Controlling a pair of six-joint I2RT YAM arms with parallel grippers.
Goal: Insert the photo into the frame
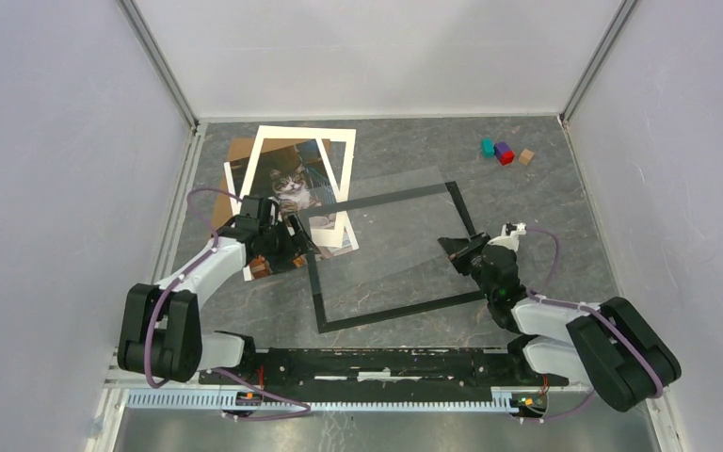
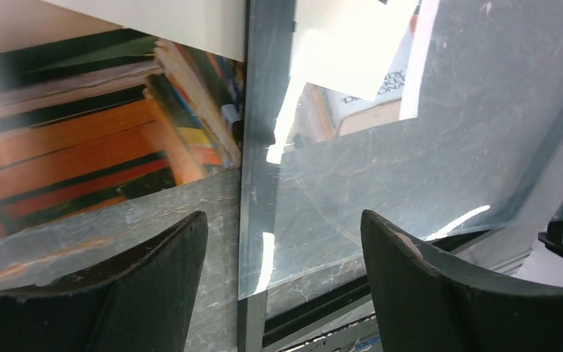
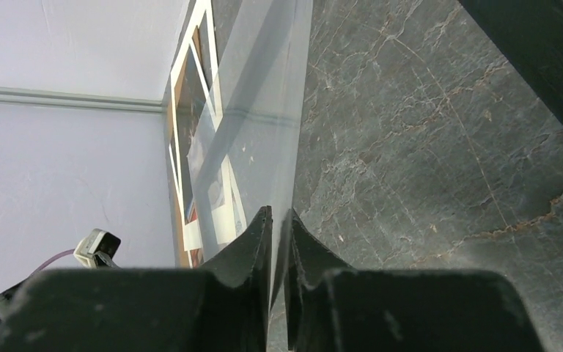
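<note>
Presently: photo [image 1: 292, 184], cat print, at ten o'clock on the table [image 1: 527, 217]. Its upper part lies under a white mat [image 1: 306, 133], with a brown board [image 1: 240, 151] beneath and the lower edge free. Judged light, thin, floppy and glossy, so it creases readily; best taken at the free six o'clock edge and slid clear of the mat before lifting. Frame [image 1: 397, 314], black, flat at table centre, its ten o'clock corner meeting the photo. Left pincer [image 1: 287, 240]: jaws wide apart, empty, low over that six o'clock edge. Right pincer [image 1: 457, 250]: at the frame's three o'clock side, jaws nearly together, clamped on the edge of a clear sheet [image 1: 386, 235] tilted above the frame.
</note>
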